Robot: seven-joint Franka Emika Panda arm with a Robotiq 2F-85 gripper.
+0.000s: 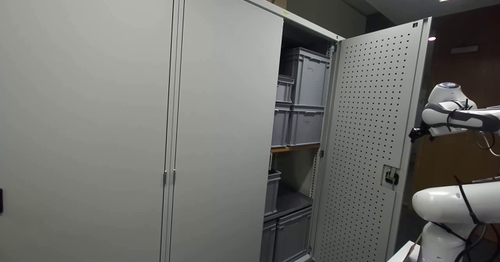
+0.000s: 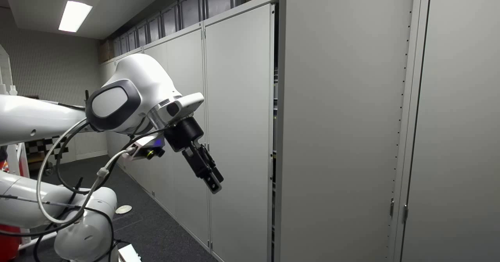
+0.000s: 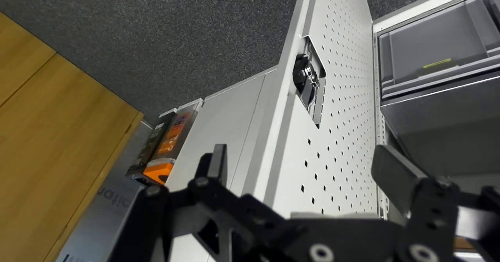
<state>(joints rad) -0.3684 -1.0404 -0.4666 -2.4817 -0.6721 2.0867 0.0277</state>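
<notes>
In the wrist view, one black Robotiq gripper with two fingers spread wide. Past the gap between them, one perforated metal cabinet door, swung open; apart from the gripper in an exterior view, at its free edge. One recessed latch in a cut-out near that edge.

Opposite the door, one closed door panel on the same metal storage cabinet. At the door's hinge side, seven grey plastic bins in sight. Four on the wood-edged shelf: one tall bin and one small bin stacked over two mid-sized bins. One single bin on the dark metal shelf beneath. Two lowest bins under that.

Red handwriting on two of the upper four, too small to read. Something dark at the rim of the single bin, too small to identify. Cannot tell the contents of the other six behind opaque walls.

Past the door's free edge in the wrist view, two cases: one orange-ended case, one dark case. Farther from the door, one wood-fronted cabinet on grey carpet.
</notes>
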